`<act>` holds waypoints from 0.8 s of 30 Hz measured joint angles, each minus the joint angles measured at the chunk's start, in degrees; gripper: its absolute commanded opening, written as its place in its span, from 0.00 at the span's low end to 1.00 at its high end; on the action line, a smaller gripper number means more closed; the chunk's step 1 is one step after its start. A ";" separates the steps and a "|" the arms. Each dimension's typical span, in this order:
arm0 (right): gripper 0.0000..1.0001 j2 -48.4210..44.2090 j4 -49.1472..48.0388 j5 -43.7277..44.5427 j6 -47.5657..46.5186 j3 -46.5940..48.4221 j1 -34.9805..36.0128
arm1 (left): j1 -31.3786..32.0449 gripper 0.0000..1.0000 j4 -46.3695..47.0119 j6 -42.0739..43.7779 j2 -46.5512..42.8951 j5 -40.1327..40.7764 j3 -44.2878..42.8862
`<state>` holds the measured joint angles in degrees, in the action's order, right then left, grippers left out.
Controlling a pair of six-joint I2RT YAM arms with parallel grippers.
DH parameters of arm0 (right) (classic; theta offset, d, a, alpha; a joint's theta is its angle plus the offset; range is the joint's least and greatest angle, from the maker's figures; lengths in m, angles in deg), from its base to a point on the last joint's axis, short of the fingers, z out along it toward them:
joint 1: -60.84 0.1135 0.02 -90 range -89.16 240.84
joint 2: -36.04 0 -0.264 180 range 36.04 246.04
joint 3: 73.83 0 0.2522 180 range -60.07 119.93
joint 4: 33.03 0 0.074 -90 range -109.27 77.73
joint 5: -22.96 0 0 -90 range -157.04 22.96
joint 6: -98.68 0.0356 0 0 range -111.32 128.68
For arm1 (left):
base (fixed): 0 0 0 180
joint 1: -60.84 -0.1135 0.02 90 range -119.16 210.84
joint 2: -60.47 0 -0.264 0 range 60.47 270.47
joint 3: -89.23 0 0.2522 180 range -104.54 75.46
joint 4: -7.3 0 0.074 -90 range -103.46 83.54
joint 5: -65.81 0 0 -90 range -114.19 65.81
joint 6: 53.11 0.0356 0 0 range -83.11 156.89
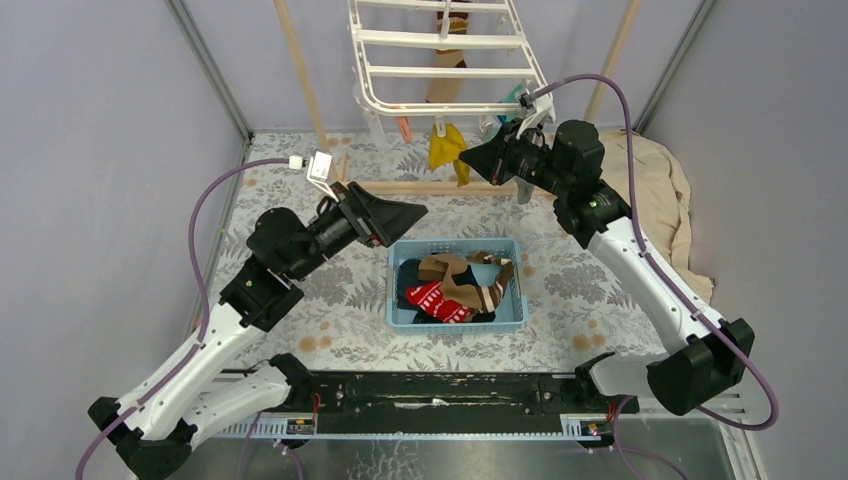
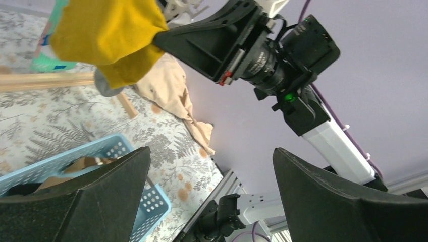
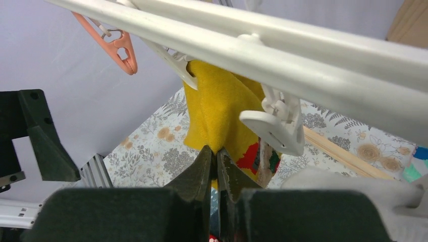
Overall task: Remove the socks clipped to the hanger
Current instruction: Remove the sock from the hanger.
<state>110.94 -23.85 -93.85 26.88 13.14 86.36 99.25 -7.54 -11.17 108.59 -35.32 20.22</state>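
The white hanger (image 1: pixel 440 70) hangs at the top centre, its bars also crossing the right wrist view (image 3: pixel 282 55). A yellow sock (image 1: pixel 446 148) hangs from one of its clips; it also shows in the right wrist view (image 3: pixel 222 111) and the left wrist view (image 2: pixel 108 38). My right gripper (image 3: pixel 216 154) is shut on the yellow sock's lower edge, just below the hanger (image 1: pixel 478 158). My left gripper (image 1: pixel 405 213) is open and empty, above the left end of a blue basket (image 1: pixel 515 300) that holds several removed socks (image 1: pixel 455 285). A brown sock (image 1: pixel 448 60) hangs behind the frame.
A wooden rack's poles (image 1: pixel 300 70) and its low bar (image 1: pixel 420 187) stand behind the basket. A beige cloth (image 1: pixel 655 190) lies at the right wall. An orange clip (image 3: pixel 118 48) dangles from the hanger. A teal sock (image 2: pixel 48 63) hangs near the yellow one.
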 measured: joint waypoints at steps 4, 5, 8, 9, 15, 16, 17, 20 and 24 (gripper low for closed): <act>0.09 0.00 3.02 0.42 -0.61 2.27 0.00 | 3.37 0.99 1.36 1.03 1.53 2.62 -2.34; 0.09 0.00 3.72 0.42 -0.66 2.86 0.00 | 4.15 0.99 1.81 1.46 1.81 3.54 -2.89; 0.08 0.07 7.06 0.39 -0.92 5.53 0.00 | 5.68 0.99 3.39 2.54 2.45 5.62 -3.45; 0.08 0.07 7.82 0.37 -1.01 6.29 0.00 | 6.21 0.99 4.11 2.93 2.75 6.40 -3.52; 0.08 0.09 13.46 0.26 -1.77 11.67 0.00 | 9.53 0.99 6.05 7.08 5.75 11.26 -4.90; 0.08 0.11 14.27 0.22 -1.92 12.41 0.00 | 10.03 0.99 6.51 8.07 6.34 12.00 -5.25; 0.08 0.17 15.32 0.20 -1.99 13.40 0.00 | 10.43 0.99 6.75 9.03 6.80 12.72 -5.60; 0.08 0.39 17.79 -0.09 -2.16 15.78 -0.02 | 10.97 0.99 8.11 11.78 7.85 14.58 -6.23; 0.08 1.36 21.11 -1.16 -2.34 19.08 -0.09 | 11.06 0.99 10.47 14.82 8.96 16.28 -6.71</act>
<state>112.29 -2.73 -95.01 24.54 32.22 86.27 110.31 2.93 3.65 117.55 -19.04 13.51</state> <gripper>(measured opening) 0.098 0.987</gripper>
